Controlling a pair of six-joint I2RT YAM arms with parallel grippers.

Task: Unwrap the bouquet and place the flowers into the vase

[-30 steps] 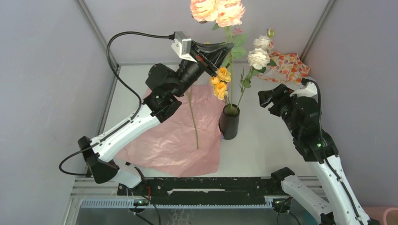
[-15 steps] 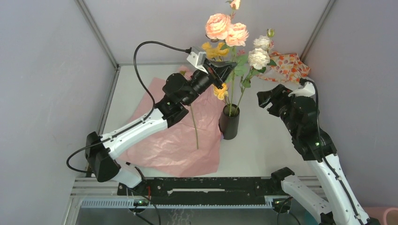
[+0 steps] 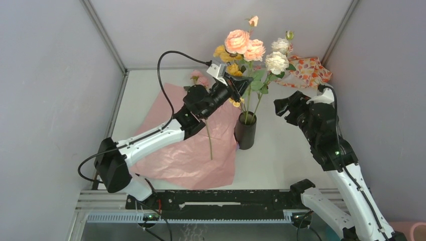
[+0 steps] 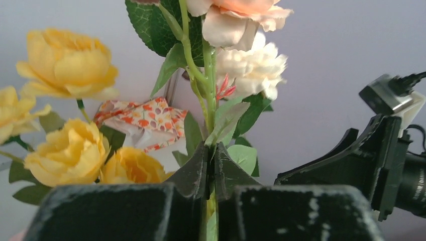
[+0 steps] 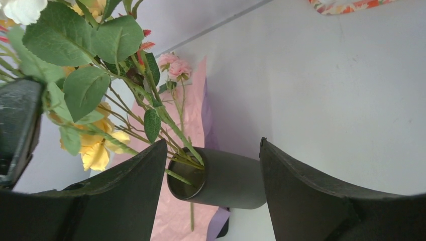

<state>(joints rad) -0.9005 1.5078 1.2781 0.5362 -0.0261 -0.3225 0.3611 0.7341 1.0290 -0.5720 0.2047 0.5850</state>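
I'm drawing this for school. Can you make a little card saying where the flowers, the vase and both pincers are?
vase: black, upright, white roses and yellow roses in it
left pincer: shut on the peach roses' stem, above the vase
right pincer: open, beside the vase, holding nothing
left over: one pink rose lying on the pink paper

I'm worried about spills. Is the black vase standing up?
Standing up: the vase sits on its base, mouth upward, with flowers rising out of it.

Top cam: high, from near edge, looks down on whole tabletop (image 3: 281, 163). Left wrist: close-up among flowers (image 4: 65, 63). Right wrist: near, faces vase (image 5: 231, 183). All three share flowers.
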